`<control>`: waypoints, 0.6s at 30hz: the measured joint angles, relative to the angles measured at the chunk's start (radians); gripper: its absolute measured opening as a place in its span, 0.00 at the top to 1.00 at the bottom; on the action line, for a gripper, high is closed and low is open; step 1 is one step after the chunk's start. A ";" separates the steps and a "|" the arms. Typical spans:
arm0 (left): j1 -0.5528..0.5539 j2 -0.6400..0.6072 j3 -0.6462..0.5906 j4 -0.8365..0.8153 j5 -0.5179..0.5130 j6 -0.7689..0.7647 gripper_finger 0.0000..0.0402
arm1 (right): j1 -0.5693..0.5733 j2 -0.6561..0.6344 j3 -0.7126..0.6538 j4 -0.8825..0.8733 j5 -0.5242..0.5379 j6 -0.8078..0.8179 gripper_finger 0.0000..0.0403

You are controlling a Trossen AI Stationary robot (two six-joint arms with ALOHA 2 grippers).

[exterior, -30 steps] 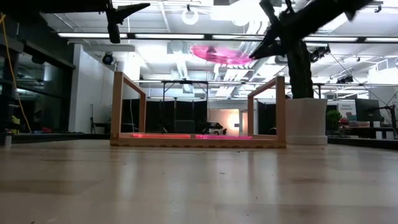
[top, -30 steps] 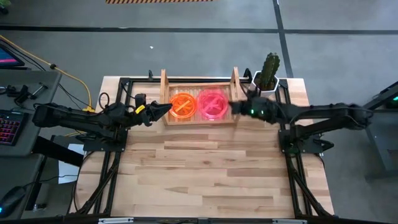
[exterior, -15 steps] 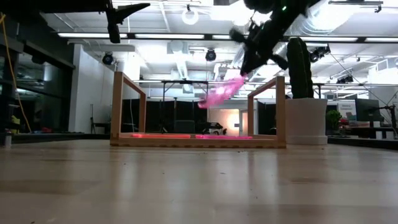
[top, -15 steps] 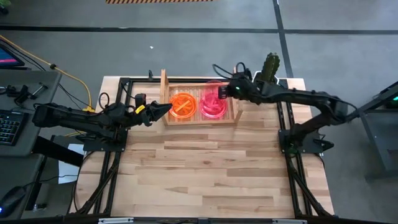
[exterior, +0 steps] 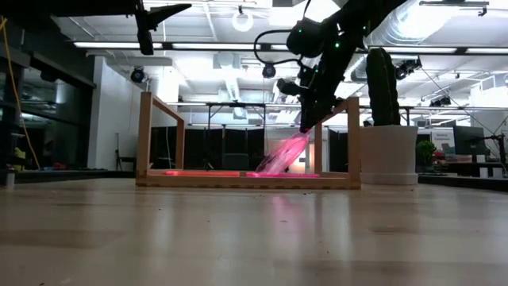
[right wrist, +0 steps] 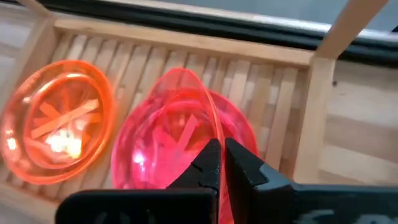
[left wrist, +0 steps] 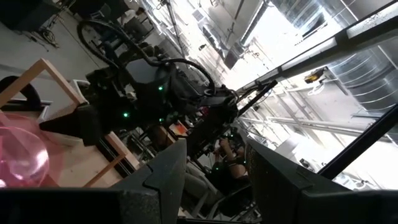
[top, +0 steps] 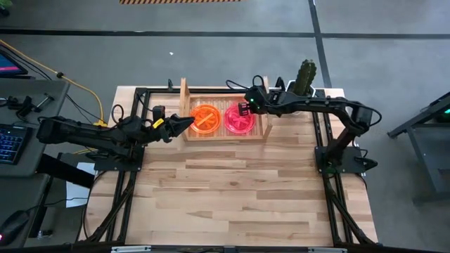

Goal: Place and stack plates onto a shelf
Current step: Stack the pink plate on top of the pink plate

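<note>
The light-wood shelf (top: 225, 133) holds a stack of orange plates (top: 206, 118) on its left half and a stack of pink plates (top: 240, 119) on its right half. My right gripper (top: 246, 107) hangs over the pink stack, shut on one more pink plate (exterior: 284, 152) that stands steeply tilted. In the right wrist view this pink plate (right wrist: 177, 118) sits over the pink stack, next to the orange stack (right wrist: 56, 121). My left gripper (top: 186, 124) waits part open high over the shelf's left end, seen also in its own wrist view (left wrist: 214, 180). My right gripper (right wrist: 217, 163) pinches the tilted pink plate by its raised rim (right wrist: 213, 127) between the two fingers. The fingers come slanting down from above and from the table's right. The plate hangs tilted below them, with its lower edge (exterior: 260, 170) down at the pink stack.
A cactus in a white pot (top: 304, 81) stands at the shelf's right end, close behind the right arm, and shows tall in the low view (exterior: 389, 151). The shelf's upright side boards (exterior: 355, 139) flank the plates. Bare wooden table (top: 232, 197) lies toward the near edge.
My right gripper has swung from high over the shelf's right end toward the left, over the pink stack, and gone down, tipping its fingers downward. The held pink plate has gone from level and high to steeply tilted, with its lower edge down in the shelf.
</note>
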 joint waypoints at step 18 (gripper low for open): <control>0.000 0.000 0.000 0.000 0.000 0.000 0.61 | -0.005 -0.006 0.000 0.042 -0.047 -0.067 0.71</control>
